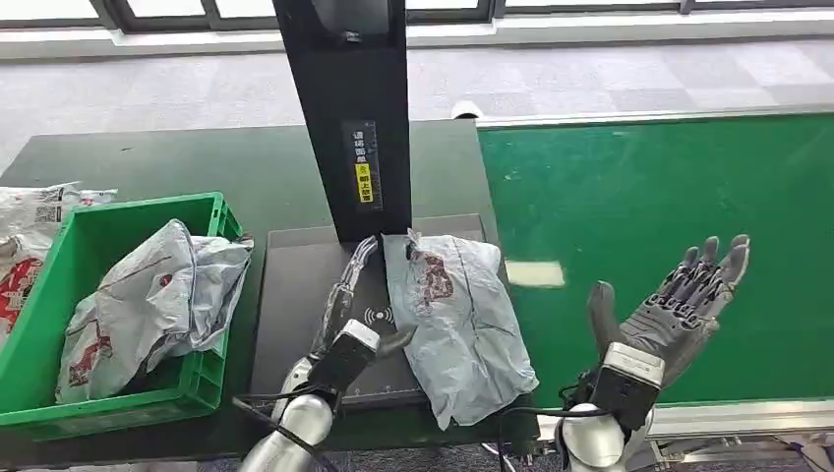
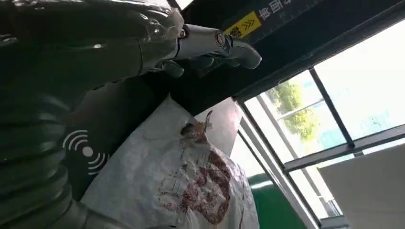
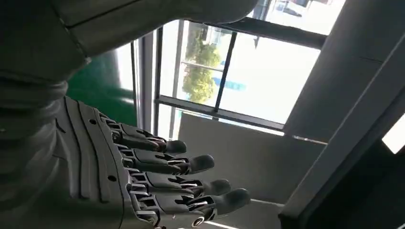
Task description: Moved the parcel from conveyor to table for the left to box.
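Observation:
A grey plastic parcel (image 1: 460,313) with red print lies on the black scanner pad (image 1: 295,295) of the table, its right edge hanging over toward the green conveyor (image 1: 669,197). My left hand (image 1: 349,305) is held open on edge above the pad just left of the parcel, fingers stretched toward the black post (image 1: 346,108). The left wrist view shows the parcel (image 2: 191,181) close by and my fingers (image 2: 210,45) extended. My right hand (image 1: 679,305) is raised over the conveyor, open, palm up, holding nothing; its spread fingers (image 3: 181,181) appear in the right wrist view.
A green crate (image 1: 59,285) at the left holds another grey parcel (image 1: 157,295). More parcels (image 1: 29,221) lie left of the crate. The black scanner post stands upright behind the pad. The conveyor belt runs along the right.

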`<state>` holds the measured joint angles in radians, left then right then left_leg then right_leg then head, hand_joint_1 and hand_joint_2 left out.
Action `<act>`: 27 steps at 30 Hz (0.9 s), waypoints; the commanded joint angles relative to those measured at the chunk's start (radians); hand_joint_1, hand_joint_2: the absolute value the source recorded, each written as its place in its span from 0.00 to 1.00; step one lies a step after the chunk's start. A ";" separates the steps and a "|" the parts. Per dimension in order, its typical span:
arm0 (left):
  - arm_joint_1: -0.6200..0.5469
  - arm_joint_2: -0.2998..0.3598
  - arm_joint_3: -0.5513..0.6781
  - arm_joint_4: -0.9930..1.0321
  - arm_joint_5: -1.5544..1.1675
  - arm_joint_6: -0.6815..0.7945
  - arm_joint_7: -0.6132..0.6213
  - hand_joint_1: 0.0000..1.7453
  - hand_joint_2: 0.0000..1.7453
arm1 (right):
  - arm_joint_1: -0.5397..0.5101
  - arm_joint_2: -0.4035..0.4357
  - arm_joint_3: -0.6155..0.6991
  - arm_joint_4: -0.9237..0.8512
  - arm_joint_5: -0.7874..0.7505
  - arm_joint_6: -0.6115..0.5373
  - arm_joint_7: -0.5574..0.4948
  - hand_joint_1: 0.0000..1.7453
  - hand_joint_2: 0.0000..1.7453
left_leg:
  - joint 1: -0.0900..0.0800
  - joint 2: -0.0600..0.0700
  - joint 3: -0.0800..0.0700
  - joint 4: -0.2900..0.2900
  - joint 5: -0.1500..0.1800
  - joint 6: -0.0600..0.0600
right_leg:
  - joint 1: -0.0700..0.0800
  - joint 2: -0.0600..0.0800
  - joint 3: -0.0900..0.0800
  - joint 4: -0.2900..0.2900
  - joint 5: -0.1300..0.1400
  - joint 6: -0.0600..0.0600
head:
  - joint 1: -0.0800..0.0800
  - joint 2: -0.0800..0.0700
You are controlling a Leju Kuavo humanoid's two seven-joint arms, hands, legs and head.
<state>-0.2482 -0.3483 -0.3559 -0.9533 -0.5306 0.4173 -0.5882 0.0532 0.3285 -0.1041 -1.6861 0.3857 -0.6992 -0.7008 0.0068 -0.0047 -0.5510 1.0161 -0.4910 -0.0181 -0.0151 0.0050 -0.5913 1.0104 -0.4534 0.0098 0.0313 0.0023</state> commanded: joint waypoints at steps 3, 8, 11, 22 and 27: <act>-0.133 -0.001 -0.197 0.295 0.084 0.004 0.049 0.00 1.00 | -0.022 0.002 -0.003 0.030 -0.003 0.001 0.003 0.00 1.00 | 0.000 -0.002 0.001 -0.001 0.001 0.000 | 0.000 -0.003 0.001 -0.001 0.000 0.000 | 0.000 0.000; -0.160 -0.001 -0.242 0.354 0.067 -0.001 0.107 0.00 1.00 | -0.025 0.003 -0.008 0.030 -0.003 0.001 0.003 0.00 1.00 | 0.000 -0.001 0.001 -0.002 0.001 0.000 | 0.000 -0.001 0.001 -0.002 0.001 -0.001 | 0.000 0.000; -0.180 -0.001 -0.301 0.416 0.024 0.012 0.185 0.00 1.00 | -0.031 0.005 -0.009 0.039 -0.006 0.001 0.003 0.00 1.00 | 0.000 0.000 0.001 -0.001 0.000 0.000 | 0.000 -0.001 0.001 -0.001 0.000 -0.001 | 0.000 0.000; -0.196 -0.001 -0.464 0.508 -0.041 0.018 0.331 0.00 1.00 | -0.042 0.004 -0.016 0.043 -0.009 0.001 0.003 0.00 1.00 | 0.000 0.001 0.002 -0.002 0.000 0.000 | 0.000 0.000 0.002 -0.002 0.001 -0.001 | 0.000 0.000; -0.212 -0.001 -0.546 0.534 -0.118 0.022 0.422 1.00 1.00 | -0.035 0.005 -0.016 0.042 -0.013 0.001 0.003 0.00 1.00 | 0.000 0.000 0.002 -0.002 0.000 0.001 | 0.000 0.000 0.003 -0.002 0.001 -0.001 | 0.000 0.000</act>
<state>-0.4167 -0.3758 -0.6985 -0.5474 -0.5826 0.4395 -0.2521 0.0531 0.3284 -0.1041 -1.6861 0.3841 -0.6996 -0.7008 0.0068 -0.0066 -0.5508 1.0161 -0.4911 -0.0178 -0.0153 0.0034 -0.5894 1.0103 -0.4535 0.0100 0.0313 0.0023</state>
